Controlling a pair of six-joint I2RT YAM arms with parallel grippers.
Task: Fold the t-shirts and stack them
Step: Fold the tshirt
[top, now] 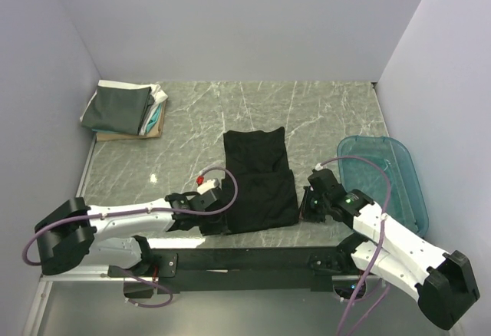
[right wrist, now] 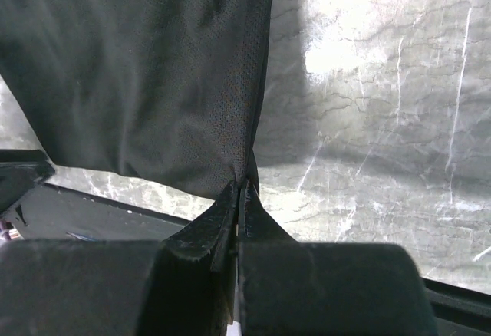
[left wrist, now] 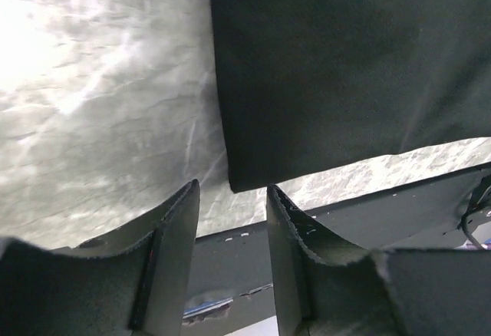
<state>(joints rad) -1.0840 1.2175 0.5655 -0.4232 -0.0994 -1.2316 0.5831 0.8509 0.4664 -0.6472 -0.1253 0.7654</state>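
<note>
The black t-shirt [top: 259,179] lies folded into a long strip in the middle of the marble table. My left gripper [top: 215,218] is at its near left corner, open, the corner [left wrist: 245,175] just ahead of the fingertips and not held. My right gripper [top: 305,205] is at the near right corner and is shut on the shirt's edge [right wrist: 244,169]. A stack of folded shirts [top: 123,107], dark grey on top with white, teal and tan beneath, sits at the far left.
A translucent teal plastic tub [top: 385,175] stands at the right edge. The black mounting rail [top: 245,259] runs along the table's near edge. White walls close in the left, back and right sides.
</note>
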